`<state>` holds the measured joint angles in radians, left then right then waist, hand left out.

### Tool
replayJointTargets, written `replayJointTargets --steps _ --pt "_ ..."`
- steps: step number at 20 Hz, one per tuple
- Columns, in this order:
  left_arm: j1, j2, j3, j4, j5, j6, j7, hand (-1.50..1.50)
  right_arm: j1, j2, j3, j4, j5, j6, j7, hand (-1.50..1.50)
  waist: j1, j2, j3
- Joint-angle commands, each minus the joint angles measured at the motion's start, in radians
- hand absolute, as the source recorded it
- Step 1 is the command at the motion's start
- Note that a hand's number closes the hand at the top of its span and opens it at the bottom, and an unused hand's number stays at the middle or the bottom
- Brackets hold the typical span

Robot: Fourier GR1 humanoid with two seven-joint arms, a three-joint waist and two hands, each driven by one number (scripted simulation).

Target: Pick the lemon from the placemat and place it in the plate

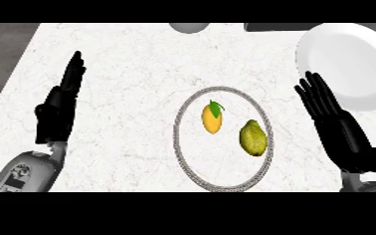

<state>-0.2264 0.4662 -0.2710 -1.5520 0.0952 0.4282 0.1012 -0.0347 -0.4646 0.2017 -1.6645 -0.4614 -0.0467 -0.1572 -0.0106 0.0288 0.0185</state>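
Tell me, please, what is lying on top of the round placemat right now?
Two fruits lie on the round placemat: a yellow one with a green leaf, and beside it a greenish-yellow one. They are apart. The mat beneath each is covered.
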Motion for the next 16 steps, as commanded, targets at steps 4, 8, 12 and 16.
replayJointTargets --steps 4,8,12,16 --pt "0.122 -0.104 -0.043 0.054 0.123 -0.074 0.086 0.00 -0.254 -0.036 -0.104 0.081 0.047 -0.059 0.045 1.50 0.053 -0.022 -0.021" --pt "0.147 -0.171 -0.063 0.120 0.188 -0.111 0.096 0.00 -0.260 -0.220 -0.130 0.188 0.360 -0.248 0.080 1.50 0.029 -0.005 -0.033" --pt "0.211 -0.174 -0.064 0.120 0.228 -0.176 0.058 0.00 -0.276 0.093 -0.075 0.297 0.414 -0.481 -0.089 -1.50 0.045 -0.019 -0.018" --pt "0.250 -0.183 -0.034 0.124 0.225 -0.198 0.041 0.00 -0.267 0.165 -0.082 0.344 0.391 -0.408 -0.235 -1.50 0.019 -0.028 -0.018"
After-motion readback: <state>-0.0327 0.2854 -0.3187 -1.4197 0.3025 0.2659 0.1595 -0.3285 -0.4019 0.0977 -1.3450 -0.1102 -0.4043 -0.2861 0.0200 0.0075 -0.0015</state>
